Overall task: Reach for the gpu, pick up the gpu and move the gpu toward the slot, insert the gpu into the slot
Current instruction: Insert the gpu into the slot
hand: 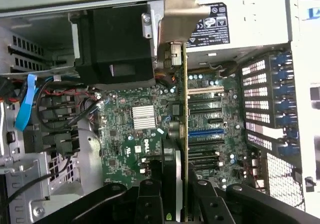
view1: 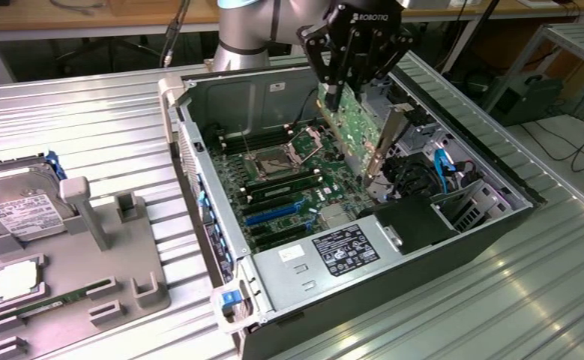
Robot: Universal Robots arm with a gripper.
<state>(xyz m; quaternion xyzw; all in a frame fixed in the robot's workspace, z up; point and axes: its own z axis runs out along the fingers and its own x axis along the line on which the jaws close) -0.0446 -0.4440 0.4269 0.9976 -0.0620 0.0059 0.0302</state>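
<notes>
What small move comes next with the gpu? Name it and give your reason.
Probably carry the gpu toward the exterior view's left until it hangs over the slot. The fingers are shut on the card, which hangs tilted above the motherboard, apart from the slot and to its right in that view.

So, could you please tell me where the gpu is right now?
The gpu hangs tilted in the gripper above the motherboard, toward the exterior view's right of the blue slot.
</notes>
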